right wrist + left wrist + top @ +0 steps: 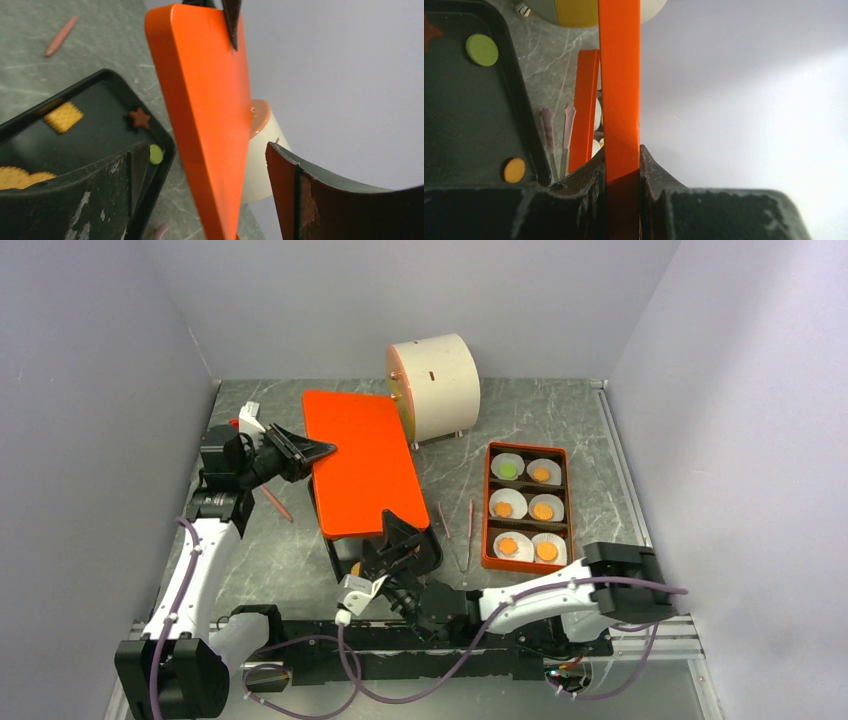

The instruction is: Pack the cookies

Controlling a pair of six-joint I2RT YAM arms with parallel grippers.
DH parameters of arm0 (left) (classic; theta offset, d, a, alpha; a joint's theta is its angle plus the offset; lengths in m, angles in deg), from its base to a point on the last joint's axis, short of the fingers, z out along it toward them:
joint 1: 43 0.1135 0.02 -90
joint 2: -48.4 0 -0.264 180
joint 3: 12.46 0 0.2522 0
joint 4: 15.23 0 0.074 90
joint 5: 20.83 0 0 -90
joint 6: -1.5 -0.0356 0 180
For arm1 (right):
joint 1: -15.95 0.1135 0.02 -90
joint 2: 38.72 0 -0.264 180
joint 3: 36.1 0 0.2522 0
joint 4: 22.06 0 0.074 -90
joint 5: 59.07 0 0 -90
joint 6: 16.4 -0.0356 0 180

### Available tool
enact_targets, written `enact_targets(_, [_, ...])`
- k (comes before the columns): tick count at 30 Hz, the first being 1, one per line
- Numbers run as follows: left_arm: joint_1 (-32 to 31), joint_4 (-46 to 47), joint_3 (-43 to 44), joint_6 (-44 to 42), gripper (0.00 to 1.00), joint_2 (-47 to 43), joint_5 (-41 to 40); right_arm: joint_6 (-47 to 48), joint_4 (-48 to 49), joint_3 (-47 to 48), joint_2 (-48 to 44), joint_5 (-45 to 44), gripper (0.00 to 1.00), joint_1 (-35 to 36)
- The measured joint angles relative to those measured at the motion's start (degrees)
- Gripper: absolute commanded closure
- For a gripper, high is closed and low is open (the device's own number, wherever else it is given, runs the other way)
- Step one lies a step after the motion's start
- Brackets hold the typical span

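The left gripper [318,450] is closed on the orange lid [365,465] and pinches it at the left edge. In the left wrist view its fingers [586,177] press the thin edge of the lid from both sides. From this grip, an orange round cookie [514,170] lies at 9 o'clock inside the black tray [521,107]. A green round cookie [482,49] lies farther away at 11 o'clock, also in the tray.

The right gripper [400,540] has its jaws spread wide, one on each side of the near end of the lid. The right finger [325,200] is apart from the lid; whether the left finger touches it I cannot tell. In the right wrist view, the same green round [156,154] lies just beside the left finger at 9 o'clock. The brown star [140,118] is at 10 o'clock and the orange square [63,117] is beyond it. All three lie in the tray, below the raised lid.

In the top view, the orange box [526,558] stands at 3 o'clock from the right gripper, well apart. It holds six white liners [518,540], each with one cookie: one green, five orange. The white drum [433,387] is at 12 o'clock.
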State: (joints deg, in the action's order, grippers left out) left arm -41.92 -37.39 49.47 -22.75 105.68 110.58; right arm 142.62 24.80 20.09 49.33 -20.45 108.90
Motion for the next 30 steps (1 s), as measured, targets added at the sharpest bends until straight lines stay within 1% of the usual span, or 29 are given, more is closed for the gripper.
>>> enact_targets(1, [0.0,1.6,-0.6,0.8,0.95,0.0,-0.2,-4.6,-6.4,0.2,-2.3,0.8,0.07,0.0])
enact_targets(6, [0.0,7.8,-4.8,4.3,0.95,0.0,-0.4,-22.0,-29.0,3.3,-9.6,4.2,0.03,0.0])
enact_targets(9, [0.0,9.6,-7.0,5.7,0.95,0.0,-0.5,-31.8,-41.7,6.1,-12.7,7.5,0.0,0.0])
enact_targets(12, [0.0,11.8,-8.6,7.3,0.95,0.0,-0.5,-41.0,-53.3,8.6,-15.8,11.9,0.0,0.0])
enact_targets(15, [0.0,13.6,-9.4,8.6,0.95,0.0,-0.6,-48.3,-61.6,9.9,-18.2,16.5,0.0,0.0])
enact_targets(18, [0.0,14.6,-9.4,8.9,0.95,0.0,-0.7,-54.3,-67.8,10.0,-20.5,20.9,0.0,-0.2])
enact_targets(20, [0.0,14.8,-9.4,8.9,0.95,-0.1,-0.7,-57.2,-70.3,10.0,-22.2,22.9,0.0,-0.9])
enact_targets(22, [-0.1,14.8,-9.6,8.6,0.95,-0.2,-0.8,-60.2,-72.4,10.0,-24.3,25.6,0.0,-3.1])
enact_targets(26, [-0.5,14.8,-10.4,7.0,0.95,-0.9,-1.2,-65.5,-75.2,10.0,-30.0,31.1,0.0,-13.7])
enact_targets(30, [-1.8,15.4,-12.9,5.9,0.95,-1.3,-1.2,-69.8,-77.4,10.4,-35.6,33.9,0.0,-24.4])
